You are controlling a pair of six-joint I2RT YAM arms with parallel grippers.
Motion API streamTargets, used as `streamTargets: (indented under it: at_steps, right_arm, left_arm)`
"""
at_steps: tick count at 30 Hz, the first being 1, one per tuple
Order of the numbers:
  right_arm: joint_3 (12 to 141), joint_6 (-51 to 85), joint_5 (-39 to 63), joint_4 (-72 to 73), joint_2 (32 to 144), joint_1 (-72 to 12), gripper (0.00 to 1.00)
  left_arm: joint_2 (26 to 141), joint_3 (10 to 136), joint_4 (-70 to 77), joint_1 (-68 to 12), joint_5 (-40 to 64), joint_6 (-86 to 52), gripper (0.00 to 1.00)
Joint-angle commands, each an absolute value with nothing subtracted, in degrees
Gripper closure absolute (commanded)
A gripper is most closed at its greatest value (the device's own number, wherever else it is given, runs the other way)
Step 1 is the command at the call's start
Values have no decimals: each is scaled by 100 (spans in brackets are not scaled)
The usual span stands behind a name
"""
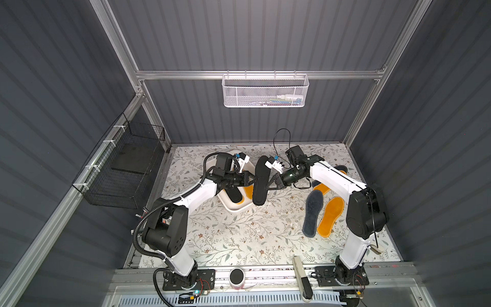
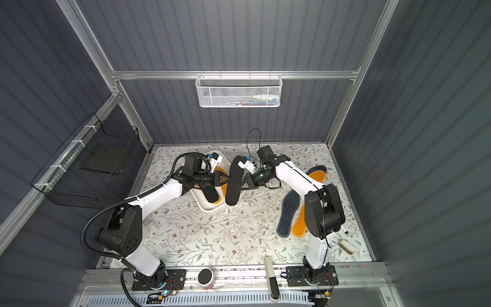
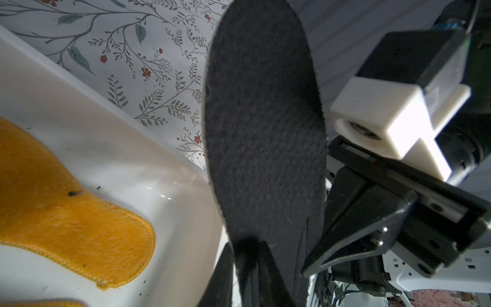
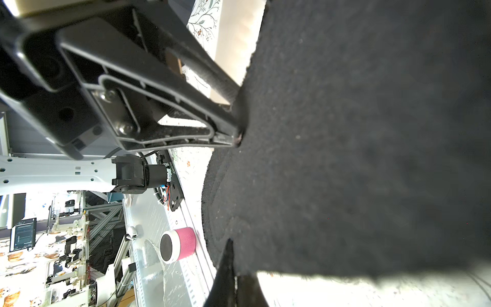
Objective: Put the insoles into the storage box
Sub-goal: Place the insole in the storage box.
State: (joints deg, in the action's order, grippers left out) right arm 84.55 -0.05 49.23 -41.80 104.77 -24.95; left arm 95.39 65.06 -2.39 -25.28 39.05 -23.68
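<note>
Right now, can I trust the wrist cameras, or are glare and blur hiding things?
Right wrist view: the black insole fills most of the frame, dark and soft; background blown out white. Left wrist view: sharper, slight glare on the storage box wall. Both top views: floral tabletop brightly lit, sharp.

black insole (image 3: 265,133): matt felt | storage box (image 3: 132,170): glossy plastic | orange insole (image 3: 66,218): fuzzy

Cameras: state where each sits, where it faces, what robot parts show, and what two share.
Both top views: high in front, looking down on the floral table; left arm, right arm whole.
Left wrist: on its arm, facing the black insole by the storage box; right arm's jaws show.
Right wrist: on its arm, facing the same insole; left arm's jaws show.
Shared: that insole.
</note>
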Motion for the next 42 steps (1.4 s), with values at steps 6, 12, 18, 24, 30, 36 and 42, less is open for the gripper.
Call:
streamTargets:
  at_steps: [6, 12, 18, 24, 30, 36, 42]
  right_arm:
    - [8639, 0, 4888, -4126, 10622, -2536, 100]
    - [8683, 35, 4765, -4114, 10616, -2532, 100]
    - [8736, 110, 4704, -4034, 10615, -2531, 100]
    - [8785, 269, 4525, -3848, 10626, -2530, 86]
    - [8797, 445, 4397, -3544, 10580, -2510, 74]
    - [8835, 514, 4288, -3463, 10564, -2485, 66]
    - [8586, 665, 4212, -3206, 10198, -2382, 61]
  left_arm:
    - [9589, 6670, -219, -2602, 4053, -2329, 90]
    - [9580, 6619, -237, -2595, 3939, -2333, 100]
    - [9477, 6446, -15, -2603, 3736, -2508, 100]
    - [9219, 6121, 345, -2601, 3306, -2819, 100]
    - [9088, 5768, 894, -2599, 3072, -3238, 100]
    - [9000, 5682, 905, -2584, 2816, -3331, 100]
    - [8638, 5466, 867, -2414, 2032, -3795, 100]
